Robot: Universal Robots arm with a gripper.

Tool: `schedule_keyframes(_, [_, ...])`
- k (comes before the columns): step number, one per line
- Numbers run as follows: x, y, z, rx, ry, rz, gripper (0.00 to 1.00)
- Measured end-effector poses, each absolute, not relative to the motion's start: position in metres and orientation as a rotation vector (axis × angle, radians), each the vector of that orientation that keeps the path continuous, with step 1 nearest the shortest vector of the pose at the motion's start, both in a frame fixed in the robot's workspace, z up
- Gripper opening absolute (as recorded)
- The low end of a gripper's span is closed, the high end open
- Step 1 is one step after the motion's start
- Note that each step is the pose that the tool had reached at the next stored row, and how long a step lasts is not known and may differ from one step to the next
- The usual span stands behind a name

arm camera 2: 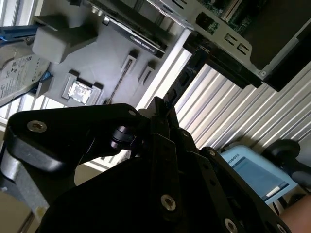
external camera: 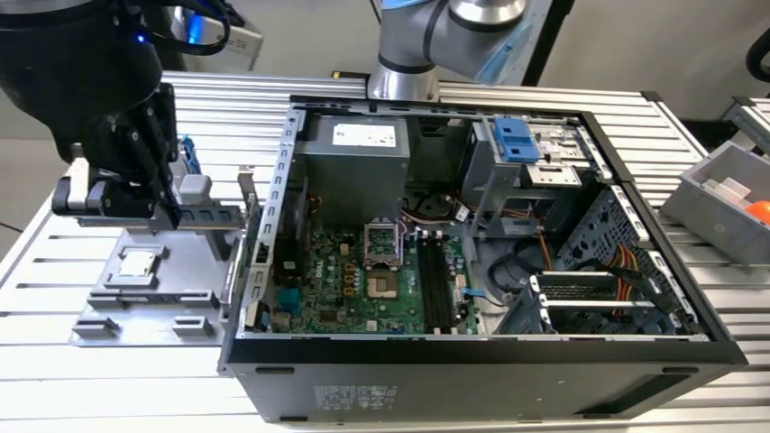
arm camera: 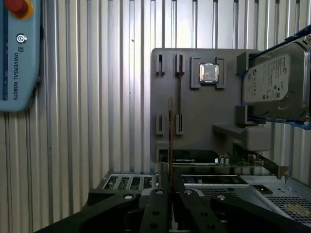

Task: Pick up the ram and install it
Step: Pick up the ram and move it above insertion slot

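the gripper (arm camera: 171, 192) was found with its jaws drawn together on the ram (arm camera: 170, 141). this was judged from the first wrist view, where the stick ran out edge-on from between the fingers and crossed in front of the rim of the computer case (external camera: 481, 361). that overlap indicated the ram hung clear above the grey fixture plate (arm camera: 194, 111), not seated in it.

relation of note: in the exterior view the gripper stood over the fixture plate, outside the case on the exterior view's left. the memory slots (external camera: 434, 281) lay inside the case, well apart toward the exterior view's right. the ram's long axis lined up with the plate's slot holders (arm camera: 160, 124) and pointed at the case wall. the memory slots ran from the near side of the case toward its far side. by my judgement the stick lay crosswise to the slots.

hidden or doubtful: the exact grip point was covered by the fingers. the ram's chip faces were not presented in the first wrist view, only its edge. a thin dark line (arm camera: 179, 92) sat between two holders just beside the ram; whether it was a stick or an empty groove could not be told. in the second wrist view a dark strip (arm camera 2: 187, 75) led off from the fingertips, possibly the same ram, unconfirmed. the slot latches were too small to judge.
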State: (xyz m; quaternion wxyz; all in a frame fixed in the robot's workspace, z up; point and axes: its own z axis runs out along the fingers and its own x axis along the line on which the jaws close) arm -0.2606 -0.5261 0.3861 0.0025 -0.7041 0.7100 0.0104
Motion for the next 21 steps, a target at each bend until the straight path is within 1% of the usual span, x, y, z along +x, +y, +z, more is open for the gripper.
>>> schedule_keyframes(21, [-0.222,-0.526,0.386,-2.209,2.227,0.033,0.0])
